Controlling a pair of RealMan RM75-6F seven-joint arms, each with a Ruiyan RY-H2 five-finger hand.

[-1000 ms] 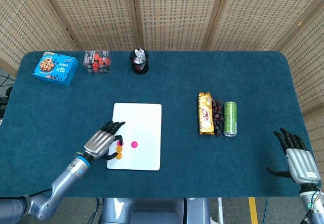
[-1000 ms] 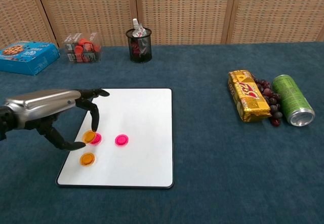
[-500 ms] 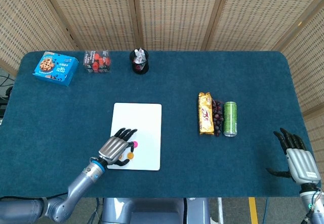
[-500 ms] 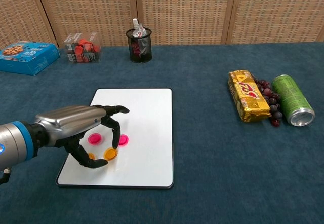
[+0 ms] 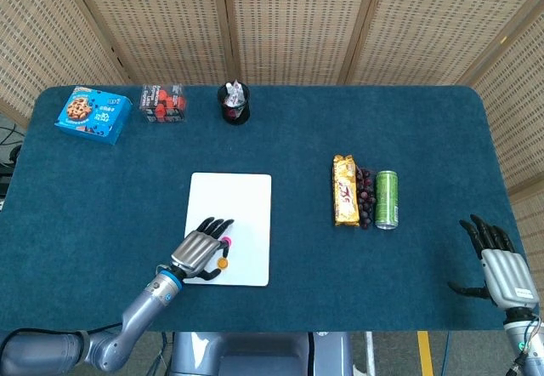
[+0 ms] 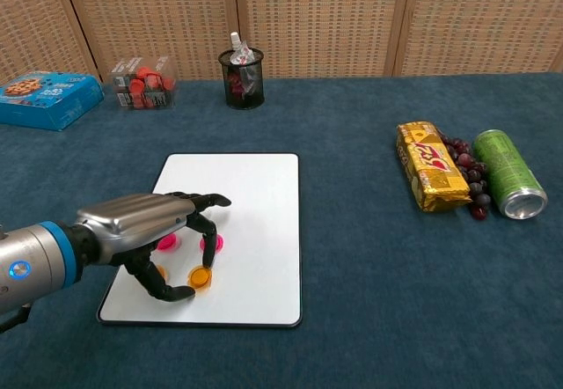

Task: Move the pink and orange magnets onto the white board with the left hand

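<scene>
An orange magnet (image 6: 201,277) lies flat on the white board (image 6: 255,195), nearer its front edge than half a second ago, beside a pink magnet (image 6: 212,243). The left hand (image 6: 149,228) arches over them, fingers curled down, tips touching the orange one. The right hand (image 5: 500,265) hovers spread above the bench (image 5: 357,129). No label is legible.

magnets (image 6: 201,277) on board (image 6: 255,195) | left hand (image 6: 145,231) over them | can (image 6: 508,185) far right
</scene>
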